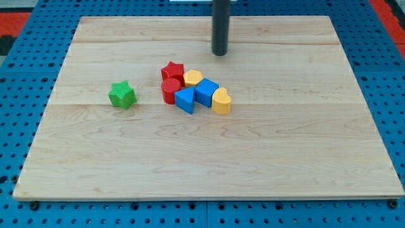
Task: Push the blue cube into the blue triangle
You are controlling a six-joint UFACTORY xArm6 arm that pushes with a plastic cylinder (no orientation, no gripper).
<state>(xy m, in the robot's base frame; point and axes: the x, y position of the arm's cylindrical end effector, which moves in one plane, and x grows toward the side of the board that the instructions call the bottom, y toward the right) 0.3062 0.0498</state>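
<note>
On the wooden desk (304, 158), a tight cluster sits a little toward the top edge from the middle: the blue cube (206, 92) touches the blue triangle (185, 100) on its left, with a yellow heart (221, 101) on its right, a yellow hexagon (193, 78) above, a red star (172, 70) and a red cylinder (169, 90). A green star (121, 94) lies apart toward the left edge. My tip (219, 53) stands near the top edge, apart from all the blocks.

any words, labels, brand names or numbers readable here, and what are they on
None: no text, label, brand or number shows anywhere.
Pale wooden board: bare grain only.
Blue cube, blue triangle, green star: plain faces.
Blue perforated table: no markings.
My tip: plain dark rod.
</note>
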